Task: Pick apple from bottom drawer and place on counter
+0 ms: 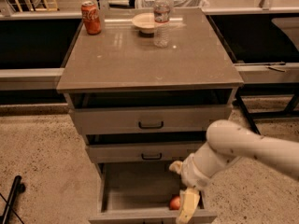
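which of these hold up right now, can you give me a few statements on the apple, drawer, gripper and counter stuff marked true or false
1. The apple lies inside the open bottom drawer. True.
2. The gripper hovers over the counter. False: it is down at the bottom drawer, right beside the apple.
3. A soda can stands upright near the counter's far left corner as the camera sees it. True.
4. The water bottle lies on its side on the counter. False: it stands upright, next to the bowl.
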### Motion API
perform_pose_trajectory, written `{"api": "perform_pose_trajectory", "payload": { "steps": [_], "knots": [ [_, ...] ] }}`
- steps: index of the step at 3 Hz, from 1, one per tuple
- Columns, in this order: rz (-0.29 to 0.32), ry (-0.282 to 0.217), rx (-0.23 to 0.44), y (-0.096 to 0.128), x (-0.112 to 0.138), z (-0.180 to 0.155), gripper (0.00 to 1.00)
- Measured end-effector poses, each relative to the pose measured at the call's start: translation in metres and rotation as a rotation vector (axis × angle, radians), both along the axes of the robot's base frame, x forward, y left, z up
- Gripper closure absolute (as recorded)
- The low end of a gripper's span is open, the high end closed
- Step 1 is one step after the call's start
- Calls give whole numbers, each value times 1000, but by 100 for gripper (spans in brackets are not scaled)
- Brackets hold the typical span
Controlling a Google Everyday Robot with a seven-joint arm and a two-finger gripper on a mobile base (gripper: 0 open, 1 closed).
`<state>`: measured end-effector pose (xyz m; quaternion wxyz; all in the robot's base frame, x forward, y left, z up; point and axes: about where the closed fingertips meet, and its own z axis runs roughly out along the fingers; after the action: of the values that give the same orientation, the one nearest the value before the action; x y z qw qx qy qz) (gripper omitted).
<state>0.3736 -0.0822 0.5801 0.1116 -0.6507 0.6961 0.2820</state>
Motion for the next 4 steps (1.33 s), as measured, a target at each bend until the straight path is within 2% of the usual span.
{"api": "perform_pose_trajectory", "payload": {
  "steps": [1, 2, 3, 4],
  "knots": [
    [-28, 115, 46, 1, -23, -84, 0],
    [-30, 116, 172, 3, -32, -99, 0],
    [-19, 63, 203, -10, -38, -99, 0],
    [-17, 26, 103, -16, -21, -118, 0]
  ]
}}
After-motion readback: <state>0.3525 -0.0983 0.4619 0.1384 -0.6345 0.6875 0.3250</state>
